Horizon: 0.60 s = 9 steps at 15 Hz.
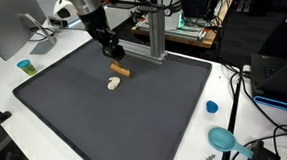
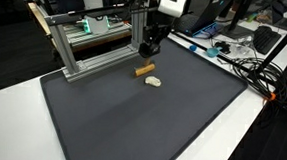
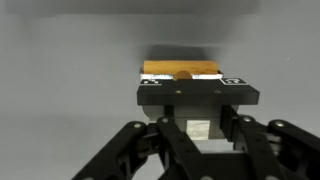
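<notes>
The brown wooden block (image 1: 121,71) is held in the gripper above the grey mat (image 1: 75,114), with a pale lump (image 1: 114,84) on the mat below. The tool (image 1: 112,53) hangs close above, pointing down, so the wrist view frames the block. Its fingers are closed on the block. An aluminium frame (image 1: 153,39) stands behind on the desk (image 1: 1,84).

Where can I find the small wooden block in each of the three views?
Exterior view: the wooden block is upper centre above the dark mat, held in the gripper.
Exterior view: the wooden block is upper centre, held in the gripper.
Wrist view: the wooden block is at centre, slightly high, held in the gripper.
Shared landmark: the dark mat, seen in all three; the pale lump on the mat shows in both exterior views.
</notes>
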Each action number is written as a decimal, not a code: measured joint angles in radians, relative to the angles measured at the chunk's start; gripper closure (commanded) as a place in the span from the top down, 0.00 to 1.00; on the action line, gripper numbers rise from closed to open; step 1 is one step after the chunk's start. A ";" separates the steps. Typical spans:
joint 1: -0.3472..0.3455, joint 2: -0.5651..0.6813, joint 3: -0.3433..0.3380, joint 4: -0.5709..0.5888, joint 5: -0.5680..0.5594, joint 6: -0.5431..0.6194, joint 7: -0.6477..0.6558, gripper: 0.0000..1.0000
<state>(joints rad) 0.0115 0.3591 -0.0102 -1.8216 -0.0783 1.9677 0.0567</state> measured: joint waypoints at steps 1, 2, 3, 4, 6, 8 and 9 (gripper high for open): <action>0.004 -0.018 0.003 -0.005 0.000 0.002 -0.005 0.21; 0.007 -0.036 0.007 -0.009 0.000 0.007 -0.010 0.21; 0.010 -0.051 0.010 -0.009 0.000 0.017 -0.014 0.21; 0.011 -0.060 0.013 -0.009 0.000 0.030 -0.018 0.21; 0.011 -0.062 0.013 -0.008 0.000 0.053 -0.023 0.21; 0.009 -0.053 0.011 -0.007 0.000 0.076 -0.025 0.21; 0.008 -0.045 0.010 -0.006 0.000 0.082 -0.025 0.21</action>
<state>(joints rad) 0.0195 0.3146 -0.0007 -1.8278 -0.0783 2.0500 0.0316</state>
